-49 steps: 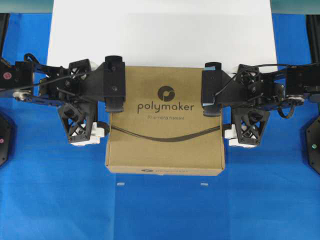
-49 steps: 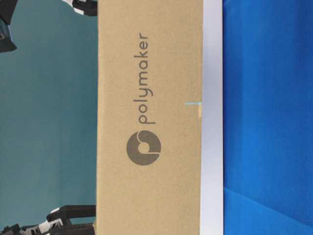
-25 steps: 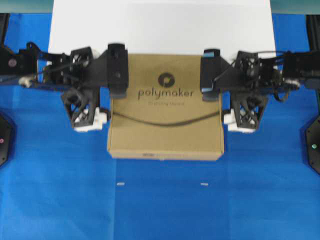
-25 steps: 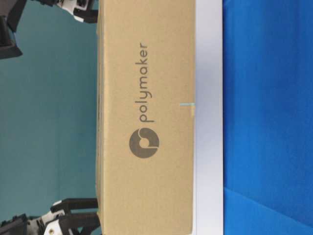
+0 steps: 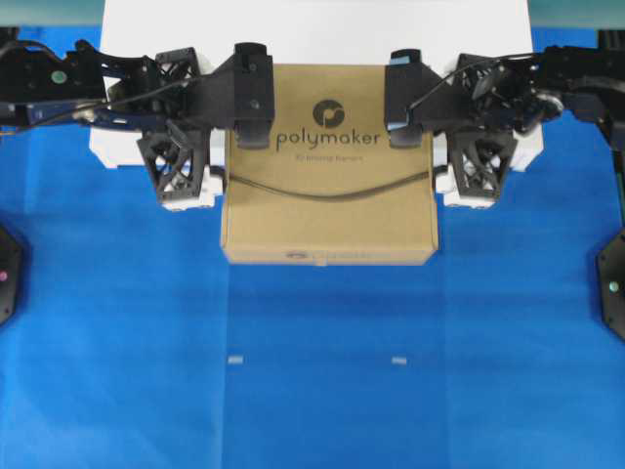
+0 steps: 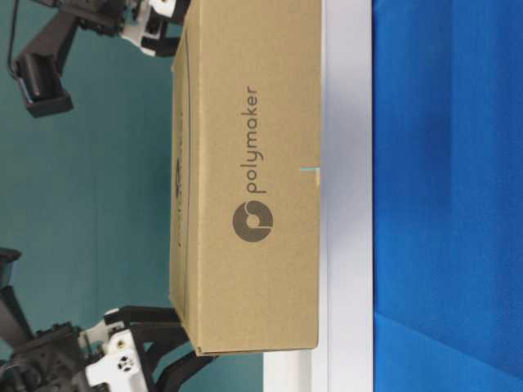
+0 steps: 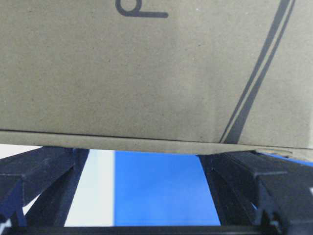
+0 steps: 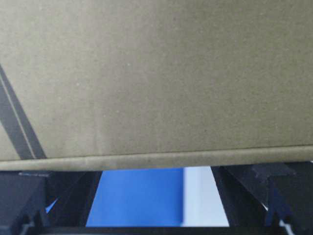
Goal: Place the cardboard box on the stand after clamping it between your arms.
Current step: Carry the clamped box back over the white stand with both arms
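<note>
The brown cardboard box (image 5: 328,186) with the polymaker logo hangs clamped between my two arms, raised off the blue cloth. Its far half is over the front of the white stand (image 5: 322,29); its near half overhangs the cloth. My left gripper (image 5: 217,132) presses on the box's left side and my right gripper (image 5: 441,127) on its right side, both with jaws spread wide. In the left wrist view the box (image 7: 156,68) fills the top, with the left gripper (image 7: 146,186) open below it. In the right wrist view the right gripper (image 8: 156,196) stands equally wide under the box (image 8: 156,73).
Blue cloth (image 5: 322,391) covers the table, with two small white marks (image 5: 234,361) in front. The table-level view is turned sideways and shows the box (image 6: 245,180) beside the stand's white edge (image 6: 347,163), against a teal backdrop.
Both arms have carried the clamped box away from the table's front, toward and partly over the stand. The grippers stayed wide open against its sides.
</note>
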